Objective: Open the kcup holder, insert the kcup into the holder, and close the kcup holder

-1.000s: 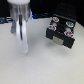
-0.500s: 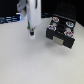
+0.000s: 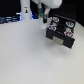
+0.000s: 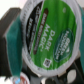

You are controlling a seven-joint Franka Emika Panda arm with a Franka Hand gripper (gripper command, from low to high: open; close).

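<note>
The kcup (image 4: 52, 37), a white pod with a green "Dark Magic" top, fills the wrist view and sits between my gripper's teal fingers (image 4: 12, 39). In the exterior view my gripper (image 3: 41, 20) hangs just above the table, at the near-left corner of the kcup holder (image 3: 61, 35), with a speck of green at its tip. The holder is a black box with round pod slots on top, some holding pods with pale or reddish tops (image 3: 55, 21). Blur hides whether its tray is slid out.
A tall white bottle-shaped object (image 3: 25, 9) stands at the back on the exterior view's left. Dark clutter (image 3: 7, 20) lines the back left edge. The white table (image 3: 25, 60) spreads in front of the holder.
The arm has moved steadily toward the exterior view's right, from near the white bottle-shaped object to the holder's left side, carrying the kcup.
</note>
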